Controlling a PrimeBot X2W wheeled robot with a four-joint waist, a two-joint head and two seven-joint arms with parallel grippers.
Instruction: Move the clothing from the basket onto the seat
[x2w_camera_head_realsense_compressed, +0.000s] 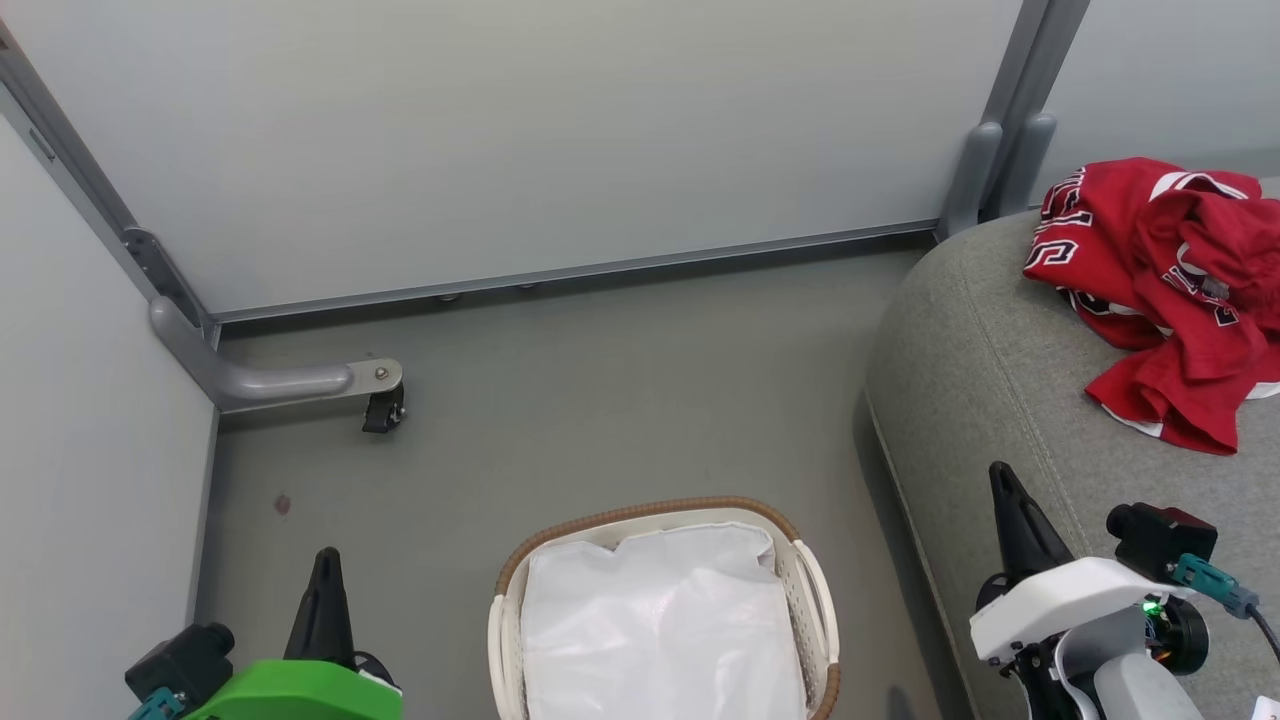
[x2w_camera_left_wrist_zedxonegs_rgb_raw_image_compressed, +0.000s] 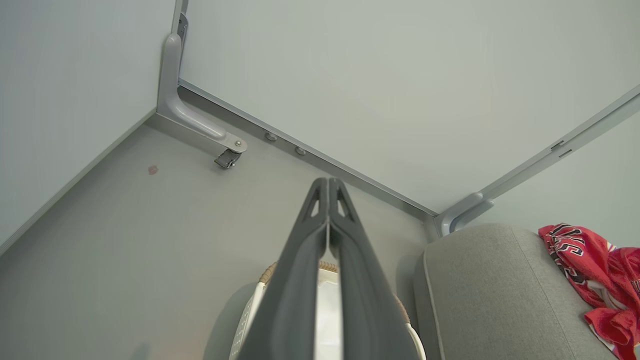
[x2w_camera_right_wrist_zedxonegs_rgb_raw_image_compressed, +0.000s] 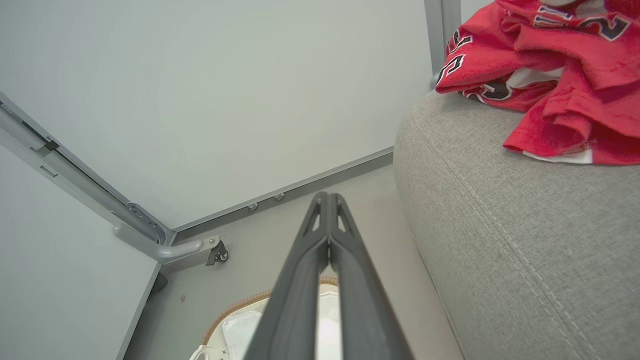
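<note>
Left gripper (x2w_camera_head_realsense_compressed: 327, 562), fingers together, empty, over a grey floor (x2w_camera_head_realsense_compressed: 600, 400) boxed in by pale partition panels (x2w_camera_head_realsense_compressed: 500, 140). Basket (x2w_camera_head_realsense_compressed: 640, 512) at centre, white liner (x2w_camera_head_realsense_compressed: 660, 620) showing. Right gripper (x2w_camera_head_realsense_compressed: 1000, 482), fingers together, empty, near the edge of the seat (x2w_camera_head_realsense_compressed: 980, 400); clothing (x2w_camera_head_realsense_compressed: 1160, 270) heaped on the seat, far right.

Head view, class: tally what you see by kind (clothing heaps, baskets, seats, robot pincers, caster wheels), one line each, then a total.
Red jersey heap: 1, lying on the seat; how many jerseys are in it cannot be told
White laundry basket: 1
Grey sofa cushion: 1
Pincers: 2, left pincer and right pincer, both shut
Caster wheel: 1
Total: 6
</note>
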